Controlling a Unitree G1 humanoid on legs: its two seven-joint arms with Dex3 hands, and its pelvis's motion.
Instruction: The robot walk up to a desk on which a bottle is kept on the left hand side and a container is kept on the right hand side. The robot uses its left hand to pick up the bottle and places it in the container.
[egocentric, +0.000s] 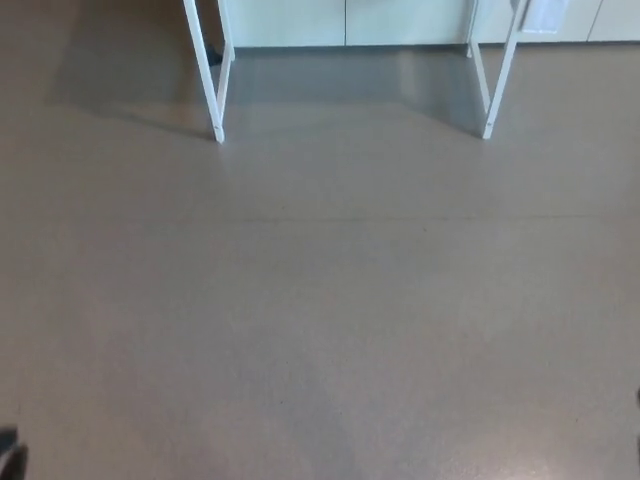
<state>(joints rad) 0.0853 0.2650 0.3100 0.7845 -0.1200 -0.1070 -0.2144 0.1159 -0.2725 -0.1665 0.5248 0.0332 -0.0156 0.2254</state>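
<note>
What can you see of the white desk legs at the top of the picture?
Only the lower parts of the desk legs show: a left pair and a right pair, thin, white and probably metal. Each pair slants together toward the bottom and stands on the plain grey-brown floor. The desk top is cut off by the picture's upper edge, so nothing on it can be seen. A pale wall or cabinet front runs behind the legs, and a soft shadow lies under the desk.

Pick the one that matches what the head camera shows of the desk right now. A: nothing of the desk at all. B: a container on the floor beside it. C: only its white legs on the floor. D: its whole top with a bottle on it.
C: only the white legs show, standing on the grey-brown floor; the picture's top edge cuts off the desk above them, so no bottle or container is visible.
</note>
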